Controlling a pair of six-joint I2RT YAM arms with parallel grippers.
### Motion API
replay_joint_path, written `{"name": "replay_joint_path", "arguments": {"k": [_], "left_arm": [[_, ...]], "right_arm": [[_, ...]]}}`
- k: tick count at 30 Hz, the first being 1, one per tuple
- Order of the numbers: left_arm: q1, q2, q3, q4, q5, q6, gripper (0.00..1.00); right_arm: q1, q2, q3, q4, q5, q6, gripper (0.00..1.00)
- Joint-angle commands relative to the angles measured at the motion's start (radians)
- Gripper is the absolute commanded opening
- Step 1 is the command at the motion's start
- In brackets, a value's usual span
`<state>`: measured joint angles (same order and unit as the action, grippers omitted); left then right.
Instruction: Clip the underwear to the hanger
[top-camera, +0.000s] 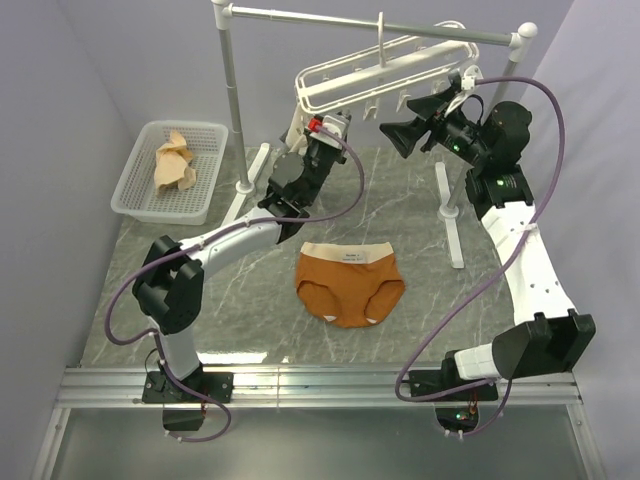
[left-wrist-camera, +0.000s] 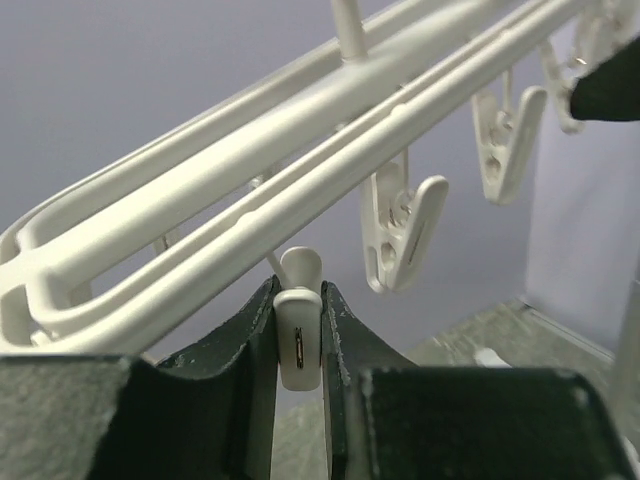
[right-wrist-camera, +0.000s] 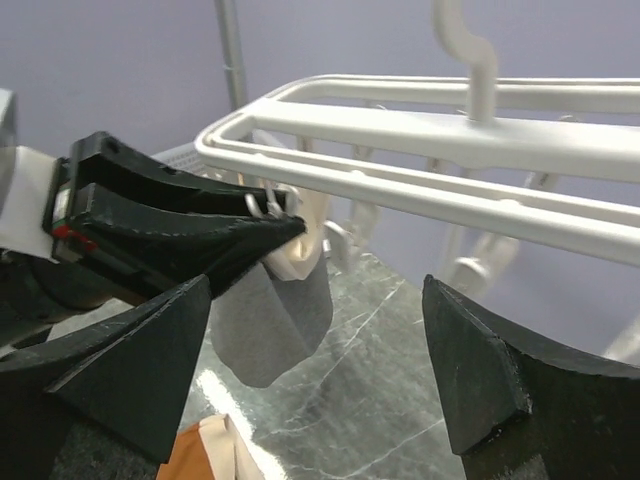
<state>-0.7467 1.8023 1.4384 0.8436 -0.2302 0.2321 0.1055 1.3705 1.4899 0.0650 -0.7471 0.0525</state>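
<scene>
The rust-orange underwear (top-camera: 350, 285) lies flat on the marble table, waistband toward the back; a corner shows in the right wrist view (right-wrist-camera: 195, 455). The white hanger (top-camera: 380, 75) hangs by its hook from the rail, tilted, with clips dangling. My left gripper (top-camera: 300, 130) is raised under the hanger's left end. In the left wrist view my left gripper (left-wrist-camera: 298, 335) is shut on one white clip (left-wrist-camera: 298, 345). My right gripper (top-camera: 395, 138) is open and empty just under the hanger's right part, facing the left gripper (right-wrist-camera: 285, 225). It holds nothing in the right wrist view (right-wrist-camera: 310, 370).
A grey-and-beige garment (right-wrist-camera: 270, 320) hangs from a clip beside the left gripper's tips. The grey rail (top-camera: 370, 25) on white posts spans the back. A white basket (top-camera: 135, 195) with a tan cloth (top-camera: 175, 162) stands at the back left.
</scene>
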Motion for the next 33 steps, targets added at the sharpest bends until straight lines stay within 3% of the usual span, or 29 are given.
{"name": "replay_joint_path", "arguments": {"k": [1, 8, 12, 21, 33], "left_arm": [[0.020, -0.058, 0.059, -0.129, 0.147, -0.104, 0.14], [0.081, -0.188, -0.082, -0.115, 0.288, -0.212, 0.06], [0.095, -0.250, -0.159, -0.086, 0.364, -0.226, 0.07], [0.101, -0.264, -0.147, -0.167, 0.482, -0.243, 0.07], [0.101, -0.251, -0.130, -0.173, 0.485, -0.149, 0.09]], "right_arm": [[0.008, 0.013, 0.056, 0.048, -0.098, -0.019, 0.92], [0.014, 0.130, 0.209, 0.049, -0.175, 0.179, 0.77], [0.037, 0.174, 0.262, 0.024, -0.146, 0.204, 0.72], [0.115, 0.173, 0.220, 0.056, -0.118, 0.247, 0.50], [0.166, 0.223, 0.265, -0.056, -0.054, 0.207, 0.46]]}}
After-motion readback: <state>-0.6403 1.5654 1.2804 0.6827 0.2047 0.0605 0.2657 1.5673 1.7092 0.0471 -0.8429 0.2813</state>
